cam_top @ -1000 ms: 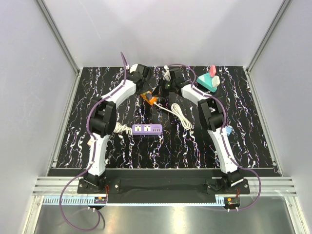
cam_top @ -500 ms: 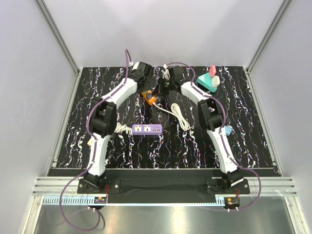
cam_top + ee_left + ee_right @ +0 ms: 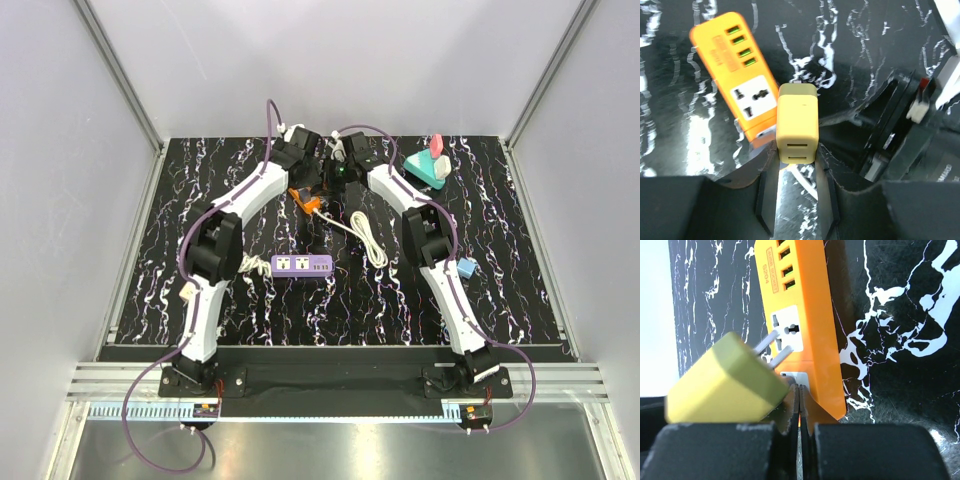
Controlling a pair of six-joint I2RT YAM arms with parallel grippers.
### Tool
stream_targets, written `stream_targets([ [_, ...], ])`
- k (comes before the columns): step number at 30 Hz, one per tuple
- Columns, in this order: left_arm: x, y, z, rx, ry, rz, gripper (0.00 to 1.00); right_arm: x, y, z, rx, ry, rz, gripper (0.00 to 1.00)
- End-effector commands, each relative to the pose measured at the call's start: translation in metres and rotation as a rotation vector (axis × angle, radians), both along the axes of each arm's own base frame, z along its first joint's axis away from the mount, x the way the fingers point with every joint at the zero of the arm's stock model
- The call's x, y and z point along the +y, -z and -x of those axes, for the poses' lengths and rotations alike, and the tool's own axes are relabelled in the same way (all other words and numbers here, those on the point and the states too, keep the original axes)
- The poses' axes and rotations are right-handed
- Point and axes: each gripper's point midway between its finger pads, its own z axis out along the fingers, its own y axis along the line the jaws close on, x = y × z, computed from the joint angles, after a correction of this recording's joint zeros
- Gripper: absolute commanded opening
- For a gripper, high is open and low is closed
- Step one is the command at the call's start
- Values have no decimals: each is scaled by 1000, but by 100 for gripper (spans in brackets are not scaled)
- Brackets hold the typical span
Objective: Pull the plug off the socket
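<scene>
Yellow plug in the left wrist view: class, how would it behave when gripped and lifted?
The yellow plug looks like a rigid moulded block, so it probably will not flex when squeezed. Its smooth sides may be somewhat slippery. Its flat faces suggest it would rest rather than roll, though its metal prongs could tilt it.

Yellow cube plug point(image 3: 797, 122), both prongs bare, tilted just off orange socket strip point(image 3: 735, 65), outlet face up.
</scene>
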Motion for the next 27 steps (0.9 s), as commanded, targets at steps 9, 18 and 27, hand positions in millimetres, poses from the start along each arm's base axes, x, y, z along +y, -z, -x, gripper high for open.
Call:
stream_targets([
  [9,83,-74,44,-145,-160,-134,0,-9,62,20,75,-9,148,0],
  [18,209,-27,136,25,-429,-47,0,-9,62,20,70,-12,146,0],
  [27,273,-12,197,50,-670,14,1,-8,61,20,60,-14,144,0],
])
